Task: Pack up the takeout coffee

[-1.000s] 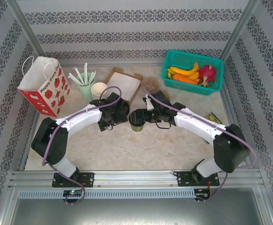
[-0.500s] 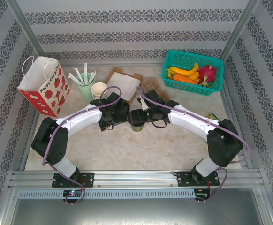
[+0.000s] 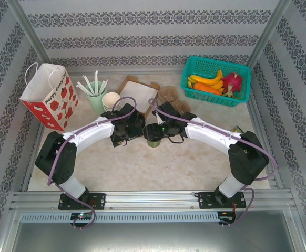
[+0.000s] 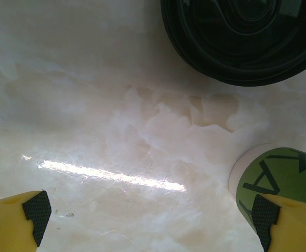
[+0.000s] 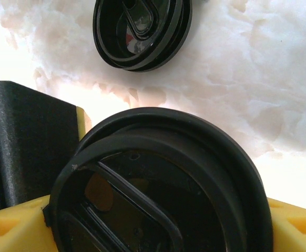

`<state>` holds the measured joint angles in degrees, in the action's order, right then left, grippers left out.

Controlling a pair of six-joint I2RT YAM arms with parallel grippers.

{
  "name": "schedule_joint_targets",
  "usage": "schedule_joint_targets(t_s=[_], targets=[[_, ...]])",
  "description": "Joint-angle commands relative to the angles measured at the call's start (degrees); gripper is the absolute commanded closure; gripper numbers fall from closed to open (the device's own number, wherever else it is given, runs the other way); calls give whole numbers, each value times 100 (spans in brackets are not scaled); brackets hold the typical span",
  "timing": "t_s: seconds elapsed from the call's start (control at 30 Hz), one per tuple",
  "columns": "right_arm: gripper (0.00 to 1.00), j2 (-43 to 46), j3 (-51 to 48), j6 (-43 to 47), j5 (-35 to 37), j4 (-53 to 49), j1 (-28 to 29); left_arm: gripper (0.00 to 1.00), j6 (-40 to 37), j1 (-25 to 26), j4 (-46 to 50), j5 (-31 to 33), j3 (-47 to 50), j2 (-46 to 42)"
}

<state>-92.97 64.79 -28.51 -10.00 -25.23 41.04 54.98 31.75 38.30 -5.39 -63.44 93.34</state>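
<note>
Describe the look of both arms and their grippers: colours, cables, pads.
The left arm and right arm each have white link shells and black joints, with a purple cable looping along them. The left gripper has yellow fingers with black textured pads at the tips. The right gripper has yellow fingers too, on a black body.

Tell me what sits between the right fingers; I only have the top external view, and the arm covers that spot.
Observer: A round black lid, flanked by the yellow right fingers; whether they press it I can't tell.
Operator: Any other lid around?
Observer: Yes, a second black lid lies on the table beyond it.
Operator: And the left fingers?
Observer: The left fingers stand wide apart above the table, the green cup beside one of them.
</note>
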Motion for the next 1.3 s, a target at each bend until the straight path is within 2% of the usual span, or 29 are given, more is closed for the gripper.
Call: schedule_joint_targets(t_s=[0.0,0.13,0.37,0.57,0.87,1.0,1.27], targets=[[24,-419,-600,-6,354,-483,101,1,40,-55,-24,-15,-136,107],[27,-375,-732,119,376,-635,91,1,-5,-54,-75,-39,-147,46],[29,-71,100,127,113,-647,-328,1,-74,-47,-650,38,139,-595],[30,44,333,321,60,-852,-973,1,-396,-50,-1098,203,469,-1295],[30,345,251,723,244,-1342,-2352,1,-934,-63,-1527,655,737,-2210],[31,184,412,814,103,-1219,-2976,1,-1045,-98,-1448,845,685,-2413],[30,-547,1097,846,86,-928,-3688,1,-949,-183,-1317,961,737,-2519]])
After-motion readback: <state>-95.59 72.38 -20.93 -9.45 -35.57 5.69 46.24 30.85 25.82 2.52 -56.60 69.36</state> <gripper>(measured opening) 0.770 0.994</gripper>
